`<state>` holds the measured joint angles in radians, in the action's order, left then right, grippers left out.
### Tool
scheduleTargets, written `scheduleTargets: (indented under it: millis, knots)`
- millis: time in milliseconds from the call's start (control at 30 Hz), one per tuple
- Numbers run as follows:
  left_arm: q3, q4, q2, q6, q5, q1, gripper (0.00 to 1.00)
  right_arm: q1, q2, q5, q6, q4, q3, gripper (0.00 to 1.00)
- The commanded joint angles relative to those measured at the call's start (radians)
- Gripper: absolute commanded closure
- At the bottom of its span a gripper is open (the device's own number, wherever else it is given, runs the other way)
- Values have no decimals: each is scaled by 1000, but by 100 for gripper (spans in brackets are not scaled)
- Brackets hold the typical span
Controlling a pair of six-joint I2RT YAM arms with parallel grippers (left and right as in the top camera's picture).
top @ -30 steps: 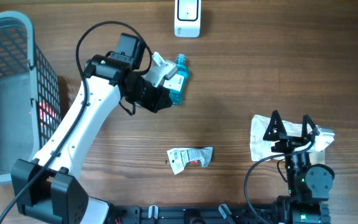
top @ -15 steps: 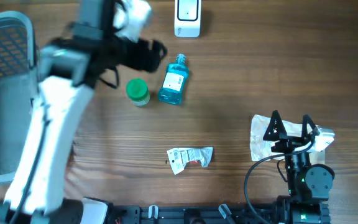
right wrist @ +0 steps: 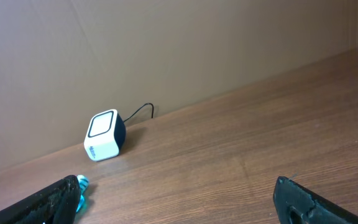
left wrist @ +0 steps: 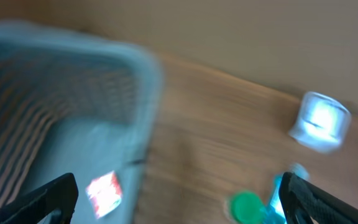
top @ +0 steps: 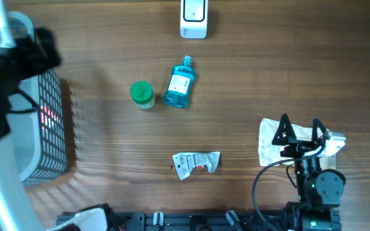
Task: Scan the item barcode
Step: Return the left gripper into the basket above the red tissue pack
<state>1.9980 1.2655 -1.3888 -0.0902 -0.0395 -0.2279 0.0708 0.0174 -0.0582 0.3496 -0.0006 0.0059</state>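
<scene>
A blue bottle (top: pixel 178 84) with a white label lies on the table below the white scanner (top: pixel 193 17). A green-capped bottle (top: pixel 142 94) stands just left of it. My left gripper (left wrist: pixel 179 208) is open and holds nothing. It hangs high at the far left over the basket (top: pixel 51 128), badly blurred in both views. Its wrist view shows the scanner (left wrist: pixel 319 122), the green cap (left wrist: pixel 247 206) and the blue bottle (left wrist: pixel 276 194). My right gripper (top: pixel 299 131) is open at the right front, over a white packet (top: pixel 268 142).
A crumpled silver packet (top: pixel 196 162) lies at the front middle. A red-and-white item (left wrist: pixel 104 191) lies in the grey basket. The right wrist view shows the scanner (right wrist: pixel 104 135) with its cable at the back wall and bare wood between the fingers.
My left gripper was shut beside the blue bottle, opened, and swung fast left to over the basket. The green-capped bottle has come into view. The right arm has not moved.
</scene>
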Motion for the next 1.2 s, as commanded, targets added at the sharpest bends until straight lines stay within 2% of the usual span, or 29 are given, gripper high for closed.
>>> scheduleTargets:
  millis: [0, 167, 267, 400, 467, 500, 567, 700, 767, 933, 1167]
  knots:
    - [-4, 37, -43, -340, -106, -175, 0, 0, -7, 13, -8, 3, -1, 0]
    - [-4, 159, -88, -752, -108, -318, 0, 0, -7, 13, -8, 3, -1, 0]
    - [-4, 194, -121, -935, -100, -358, 0, 0, -7, 13, -8, 3, -1, 0]
    - [-4, 195, -167, -898, -121, -361, 0, 0, -7, 13, -8, 3, -1, 0]
    - [-7, 208, -193, -950, -157, -362, 0, 0, -7, 13, -8, 3, -1, 0]
    - [-24, 223, -216, -1096, -167, -362, 0, 0, -7, 13, -8, 3, -1, 0]
    - [-64, 227, -238, -1268, -157, -361, 0, 0, -7, 13, -8, 3, -1, 0]
    - [-170, 224, -279, -1566, -149, -357, 0, 0, -7, 13, -8, 3, -1, 0]
    - [-227, 205, -296, -1661, -157, -357, 0, 0, -7, 13, -8, 3, -1, 0]
    - [-367, 103, -318, -1783, -157, -357, 0, 0, -7, 13, -8, 3, -1, 0]
    - [-571, -138, -339, -1788, -160, -357, 0, 0, -7, 13, -8, 3, -1, 0]
